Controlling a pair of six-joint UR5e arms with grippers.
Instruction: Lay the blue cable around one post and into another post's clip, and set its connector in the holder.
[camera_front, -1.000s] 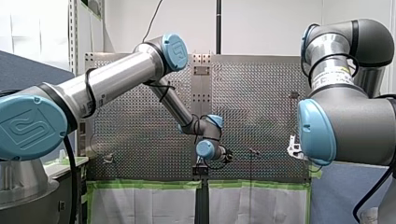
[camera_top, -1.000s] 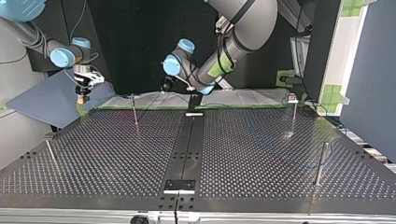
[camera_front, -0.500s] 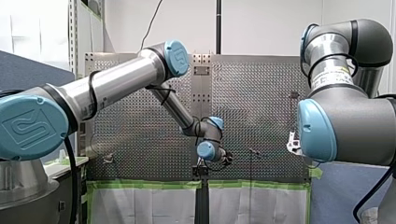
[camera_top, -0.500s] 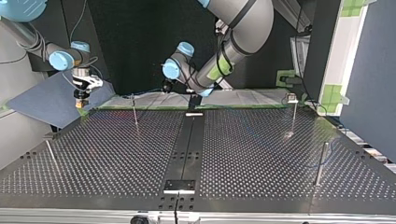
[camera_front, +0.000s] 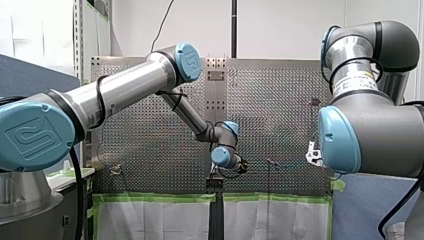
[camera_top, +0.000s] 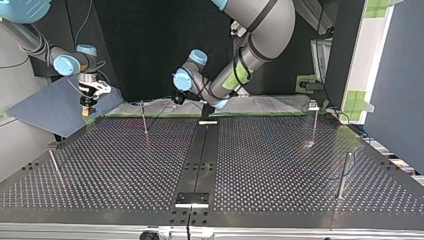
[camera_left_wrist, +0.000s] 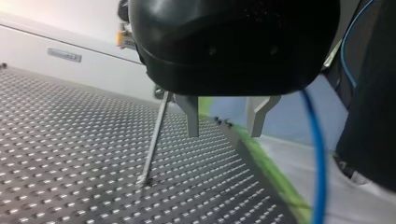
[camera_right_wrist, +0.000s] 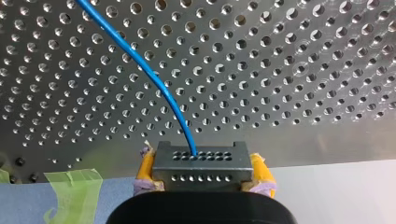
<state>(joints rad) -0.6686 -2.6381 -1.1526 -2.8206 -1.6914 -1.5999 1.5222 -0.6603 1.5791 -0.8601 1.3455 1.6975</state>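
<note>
Blue cable (camera_right_wrist: 140, 70), thin, round: runs from the dark grey perforated connector block (camera_right_wrist: 200, 161), which my right gripper (camera_right_wrist: 201, 169) clamps between yellow pads (camera_right_wrist: 145, 164) over the perforated metal table's (camera_top: 125, 165) arm-side edge, near the corner at the top view's left. My left gripper (camera_left_wrist: 224, 120), black, metal fingers parted and empty, has dropped slightly toward that edge in the last second, with the cable just beside it and a thin metal post (camera_left_wrist: 154, 135) ahead. This is probably an approach to take up the cable, with routing already begun around the post at the top view's right.
</note>
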